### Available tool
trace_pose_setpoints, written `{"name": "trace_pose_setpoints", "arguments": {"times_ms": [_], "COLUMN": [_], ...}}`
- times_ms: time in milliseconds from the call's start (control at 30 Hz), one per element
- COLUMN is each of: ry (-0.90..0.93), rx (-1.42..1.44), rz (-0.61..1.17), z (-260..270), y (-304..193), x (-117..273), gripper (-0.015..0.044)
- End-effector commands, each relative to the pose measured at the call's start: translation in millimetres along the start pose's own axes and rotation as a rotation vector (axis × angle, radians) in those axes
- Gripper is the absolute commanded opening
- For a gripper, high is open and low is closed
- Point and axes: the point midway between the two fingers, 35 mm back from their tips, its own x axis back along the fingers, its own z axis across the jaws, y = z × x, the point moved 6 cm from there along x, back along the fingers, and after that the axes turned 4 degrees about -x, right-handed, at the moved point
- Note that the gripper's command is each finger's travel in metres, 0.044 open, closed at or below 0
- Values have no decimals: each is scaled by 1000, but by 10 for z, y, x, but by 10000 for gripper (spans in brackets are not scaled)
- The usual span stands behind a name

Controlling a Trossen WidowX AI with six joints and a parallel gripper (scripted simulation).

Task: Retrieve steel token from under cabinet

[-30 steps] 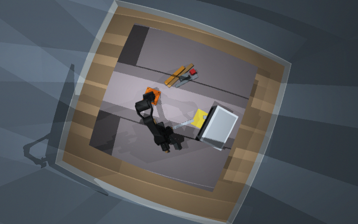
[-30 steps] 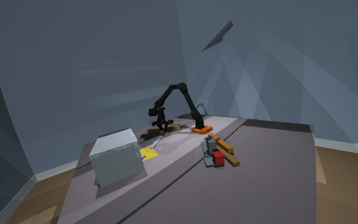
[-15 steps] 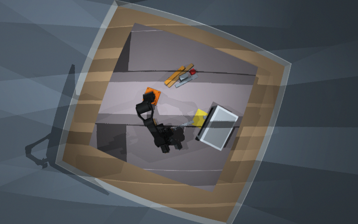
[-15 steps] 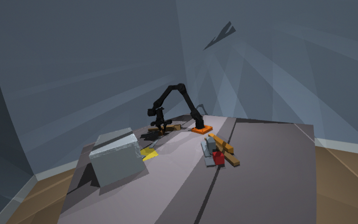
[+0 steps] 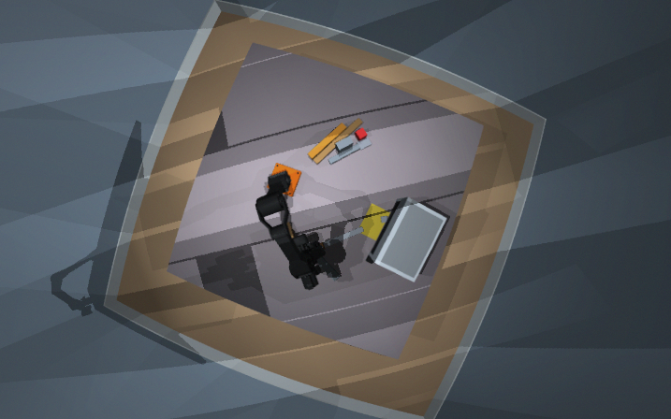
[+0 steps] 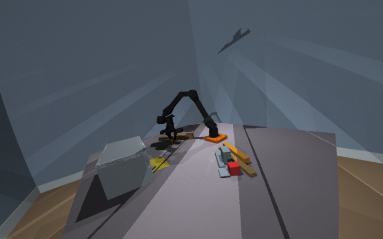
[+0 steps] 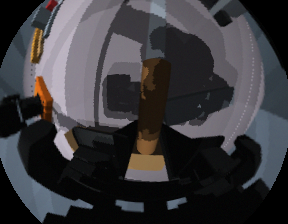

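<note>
Across the shadow-banded worktop (image 5: 296, 93) (image 6: 299, 177) (image 7: 75, 65), clamping the pincer (image 5: 322, 247) (image 6: 172, 139) (image 7: 148, 123) round a brown cylindrical handle (image 7: 154, 100); pointing the flat grey blade (image 5: 352, 233) (image 6: 162, 153) (image 7: 156, 30) cabinetward, its long axis running roughly toward the small grey plate (image 5: 384, 219) (image 6: 151, 167), probably the token, lying beyond the tip on the yellow patch (image 5: 371, 224) (image 6: 160, 163), beside the cabinet (image 5: 413, 237) (image 6: 127, 172); likely needing drawing outward.

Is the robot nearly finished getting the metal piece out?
Getting there! What looks like the token shows on the yellow patch, by the cabinet. The gripper holds the brown-handled tool. Left: perhaps adjusting the token, then tool down, fingers open, hand clear.
</note>
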Motion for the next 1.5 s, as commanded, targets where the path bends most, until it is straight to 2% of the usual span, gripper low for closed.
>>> {"name": "trace_pose_setpoints", "arguments": {"times_ms": [0,1467], "ry": [-11,-13], "rx": [-2,1], "rz": [0,0], "z": [-59,-326], "y": [-21,-44], "x": [25,31], "gripper": [0,0]}}
